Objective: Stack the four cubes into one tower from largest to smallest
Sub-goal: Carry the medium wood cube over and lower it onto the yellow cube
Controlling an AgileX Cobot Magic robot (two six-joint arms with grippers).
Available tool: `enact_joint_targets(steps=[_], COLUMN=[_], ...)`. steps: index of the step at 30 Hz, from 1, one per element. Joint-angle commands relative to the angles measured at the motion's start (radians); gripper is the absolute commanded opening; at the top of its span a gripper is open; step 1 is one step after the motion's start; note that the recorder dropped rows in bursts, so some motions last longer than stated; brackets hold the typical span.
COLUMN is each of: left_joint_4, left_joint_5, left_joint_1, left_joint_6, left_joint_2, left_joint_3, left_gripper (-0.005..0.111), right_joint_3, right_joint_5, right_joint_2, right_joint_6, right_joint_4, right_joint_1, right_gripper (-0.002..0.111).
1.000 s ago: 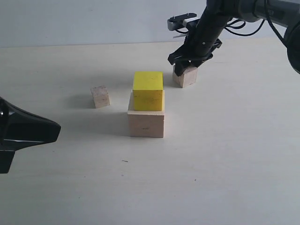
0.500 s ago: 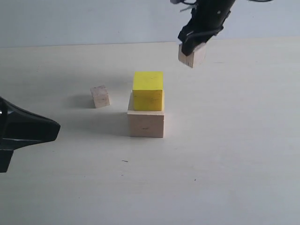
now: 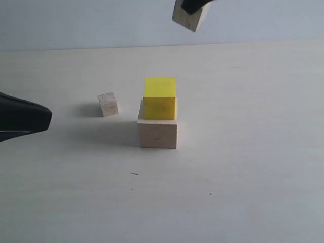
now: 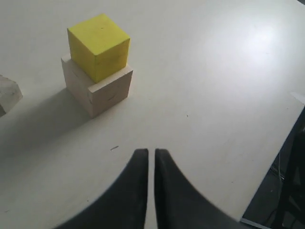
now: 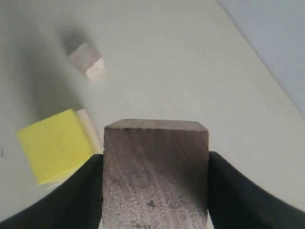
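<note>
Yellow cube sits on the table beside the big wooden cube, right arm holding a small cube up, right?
No: the yellow cube sits on top of the big wooden cube, per the exterior view; the small cube is held up.

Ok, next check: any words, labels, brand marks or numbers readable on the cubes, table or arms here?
None: no text, label or number is readable. The yellow cube, the large pale cube under it, the loose small cube and the lifted small cube show only plain faces, grain and specks; the table bears just tiny dark flecks.
</note>
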Motion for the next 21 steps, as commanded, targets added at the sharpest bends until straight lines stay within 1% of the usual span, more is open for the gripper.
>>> enact_joint_targets(steps=[1,6,15,21], left_joint_4=[0.016,0.086,0.201,0.209], left_joint_5=[0.005,0.025,0.075,0.078], left_joint_1=[0.002,0.002,0.002,0.002], left_joint_6=[0.0,0.0,0.0,0.0], left_joint_2=[-0.009,-0.009,-0.009,-0.009], left_joint_3=[-0.006,-0.006,-0.006,-0.006], left_gripper=[0.008,0.008,0.008,0.008], right_joint_3=[0.128,0.21,0.212,0.212], right_joint_5=[0.004,0.004,0.004,0.004], right_joint_2=[-0.054,-0.092,-0.09,-0.089], right_joint_6=[-0.054,-0.173,-0.172,-0.191], right_joint_4=[-0.021,-0.014,-0.014,-0.074], right_joint_1=[0.048,0.088,0.165,0.221], right_gripper=[0.0,0.0,0.0,0.0])
